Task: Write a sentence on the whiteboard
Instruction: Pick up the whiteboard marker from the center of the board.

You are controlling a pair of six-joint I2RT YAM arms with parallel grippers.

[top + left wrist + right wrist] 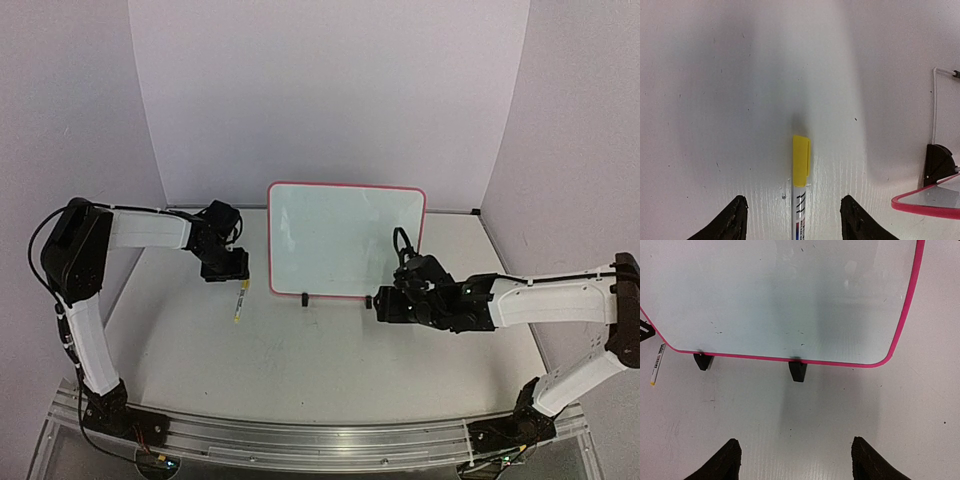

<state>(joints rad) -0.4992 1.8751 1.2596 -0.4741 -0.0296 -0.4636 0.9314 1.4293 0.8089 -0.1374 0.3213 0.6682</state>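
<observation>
**Top external view: marker lying under the left hand, whiteboard standing mid-worktop**

In the top external view the left hand (225, 266) is seen lowered over the worktop (330, 370), just left of the whiteboard (345, 240). A marker (240, 300) lies flat on the worktop directly below it. In the left wrist view the left hand (792, 212) is shown with its two fingers (735, 220) set moderately apart. The marker (801, 170) runs up between them with a clear gap on each side, so nothing is gripped. The marker's yellow cap (801, 160) lies ahead of the fingertips, and its white barrel is cut off by the bottom edge. Whether the fingertips touch the worktop cannot be told.

To the right in that view only one pink-red corner of the whiteboard (925, 206) is caught, with a black foot (937, 165) behind it and a thin white cable (934, 105) farther back.

The whiteboard (790, 300) is propped on two black feet (798, 371) near the middle of the worktop, its lower edge facing the arms. Its upper part is cut off in the right wrist view. Only tiny dark specks are seen on its face, and no handwriting can be made out. The marker (657, 365) appears beside its lower left corner.

The right hand (385, 303) is held near the whiteboard's lower right portion. In the right wrist view the right hand (795, 455) is spread wide over bare worktop, apart from the frame, holding nothing.
</observation>
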